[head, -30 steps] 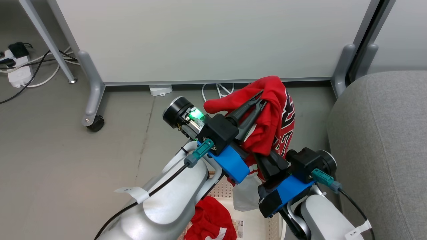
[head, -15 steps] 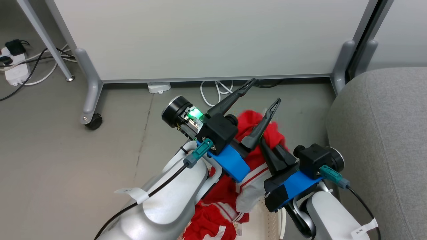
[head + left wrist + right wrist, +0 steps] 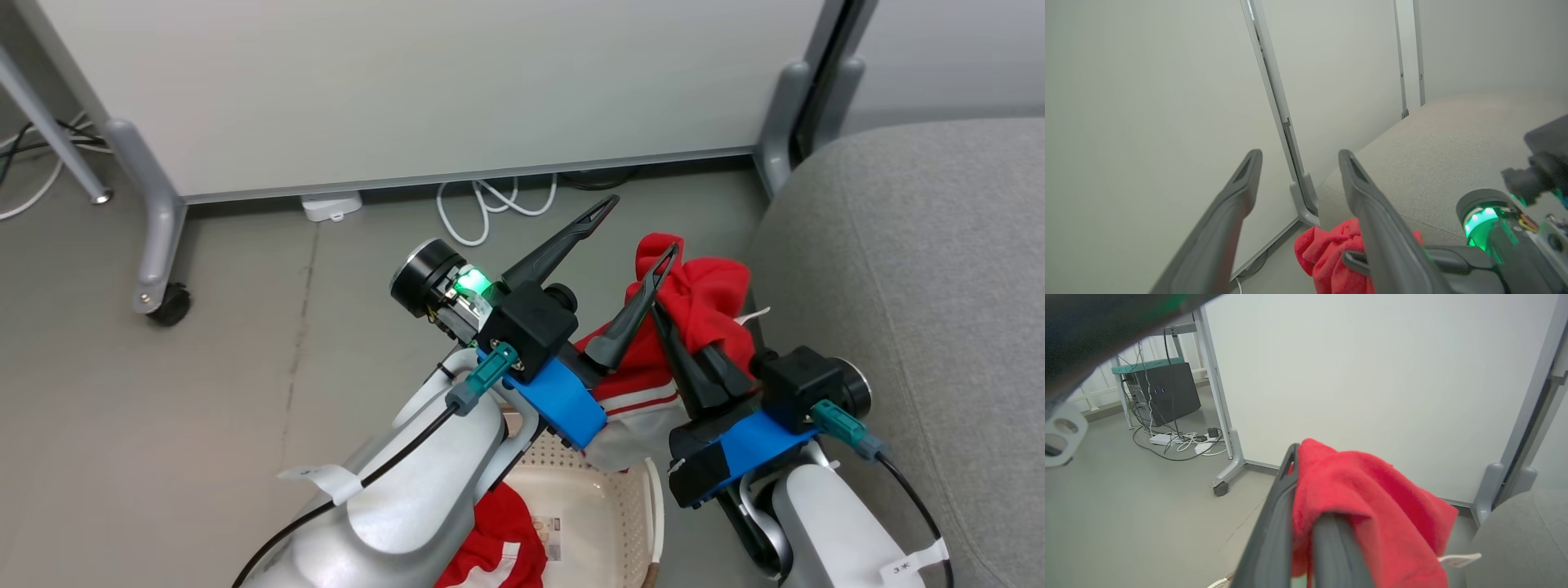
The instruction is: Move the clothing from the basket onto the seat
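1. Caster [image 3: 167,306] on a partition leg, standing on the grey floor [image 3: 245,392], far left.
2. White cable coil [image 3: 490,212], on the floor at the partition's foot.
3. Left claw [image 3: 641,224]: fingers spread wide with nothing between them, raised above the basket.
4. Folded garment [image 3: 490,547]: red with white trim, lying inside the basket.
5. Basket [image 3: 653,506]: cream, perforated, low beneath both arms.
6. Red garment [image 3: 706,290]: lifted out of the basket and draped over the right claw, its white-striped part hanging toward the basket. It is just beside the seat's edge, not on it.
7. Right claw [image 3: 673,327]: fingers pressed together, pinching the red garment.
8. Seat [image 3: 898,286]: light grey woven upholstery, far right.
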Tool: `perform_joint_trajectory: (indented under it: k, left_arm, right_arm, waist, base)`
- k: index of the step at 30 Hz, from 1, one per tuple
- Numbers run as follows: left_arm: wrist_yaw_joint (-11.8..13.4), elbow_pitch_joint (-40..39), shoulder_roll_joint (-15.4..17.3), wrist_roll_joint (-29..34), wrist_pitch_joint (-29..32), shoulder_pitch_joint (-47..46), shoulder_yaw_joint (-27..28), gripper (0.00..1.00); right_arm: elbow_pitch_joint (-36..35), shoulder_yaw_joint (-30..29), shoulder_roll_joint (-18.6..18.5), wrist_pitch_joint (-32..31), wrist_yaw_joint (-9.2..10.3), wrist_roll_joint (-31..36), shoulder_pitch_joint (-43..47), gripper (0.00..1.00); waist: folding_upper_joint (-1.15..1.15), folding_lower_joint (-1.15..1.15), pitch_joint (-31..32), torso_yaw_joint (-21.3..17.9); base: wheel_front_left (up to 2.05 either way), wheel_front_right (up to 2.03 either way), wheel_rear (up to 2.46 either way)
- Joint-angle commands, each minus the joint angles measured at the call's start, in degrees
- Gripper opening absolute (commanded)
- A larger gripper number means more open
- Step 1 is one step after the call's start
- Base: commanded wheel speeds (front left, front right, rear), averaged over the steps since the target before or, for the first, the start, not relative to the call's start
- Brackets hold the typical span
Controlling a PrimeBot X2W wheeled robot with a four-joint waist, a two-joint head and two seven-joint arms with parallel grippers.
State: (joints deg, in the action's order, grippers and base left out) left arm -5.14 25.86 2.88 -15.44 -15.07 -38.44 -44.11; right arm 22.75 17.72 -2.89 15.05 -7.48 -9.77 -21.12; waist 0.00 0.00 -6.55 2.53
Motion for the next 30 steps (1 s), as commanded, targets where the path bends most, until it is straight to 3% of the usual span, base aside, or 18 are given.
perform_joint_trajectory:
  k: [1, 30]
  left_arm:
    - [-0.2, -0.1, 0.0, 0.5, -0.2, 0.5, 0.2, 1.0]
    - [-0.9, -0.3, 0.0, 0.5, -0.2, 1.7, -3.5, 1.0]
  right_arm:
    - [-0.5, -0.4, 0.0, 0.2, -0.03, 0.2, 0.6, 0.0]
    - [-6.3, -10.3, -1.6, 0.2, -0.03, 2.2, 6.4, 0.0]
  waist:
    - [0.0, 0.0, -0.6, -1.2]
    - [0.0, 0.0, -3.5, -15.6]
  base:
    - [0.0, 0.0, 0.0]
    - [0.0, 0.0, 0.0]
